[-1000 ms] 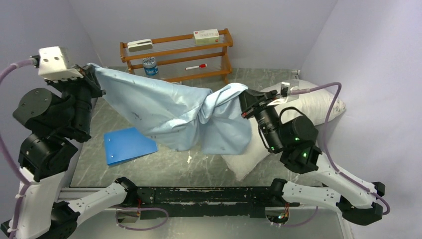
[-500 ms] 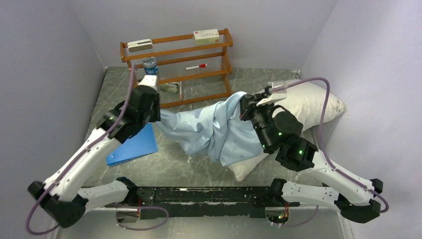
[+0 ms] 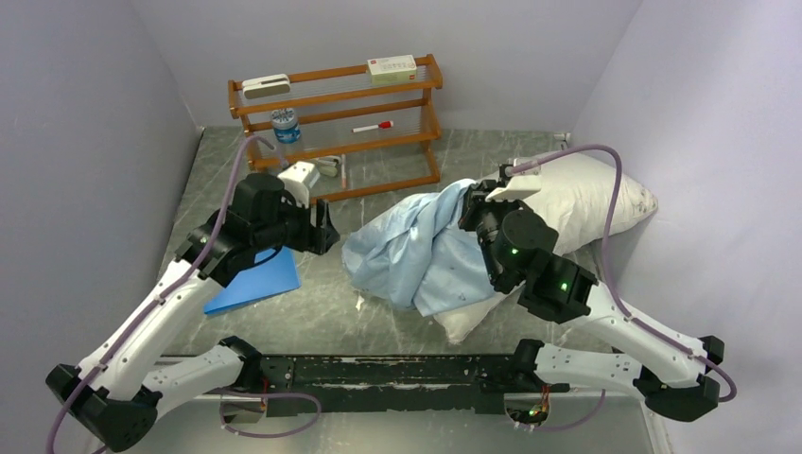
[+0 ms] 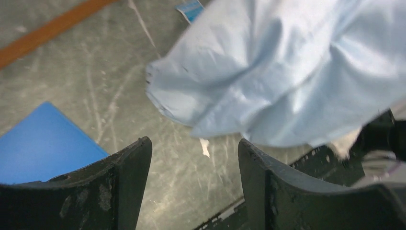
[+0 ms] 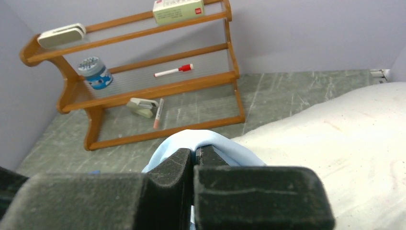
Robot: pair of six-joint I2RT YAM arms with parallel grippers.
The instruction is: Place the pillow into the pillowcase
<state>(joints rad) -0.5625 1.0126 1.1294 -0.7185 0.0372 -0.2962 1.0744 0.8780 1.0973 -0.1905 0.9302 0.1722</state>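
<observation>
The white pillow (image 3: 605, 194) lies on the right of the table, its near corner under the cloth. The light-blue pillowcase (image 3: 416, 251) is bunched in a heap against the pillow's left side. My right gripper (image 3: 470, 203) is shut on a fold of the pillowcase (image 5: 210, 141) at the top of the heap, with the pillow (image 5: 335, 143) just to its right. My left gripper (image 3: 326, 230) hangs open and empty a short way left of the heap. In the left wrist view the left gripper (image 4: 194, 143) frames bare table, with the pillowcase (image 4: 287, 72) just beyond the fingertips.
A flat bright-blue rectangle (image 3: 251, 279) lies on the table under the left arm. A wooden rack (image 3: 336, 104) stands at the back with a box, a marker, a jar and a stapler. A small white scrap (image 4: 205, 146) lies on the table. Walls close in left and right.
My left arm swung down from high on the left and let go of the pillowcase, its jaws opening. The stretched cloth dropped into a heap. The right gripper kept its grip.
</observation>
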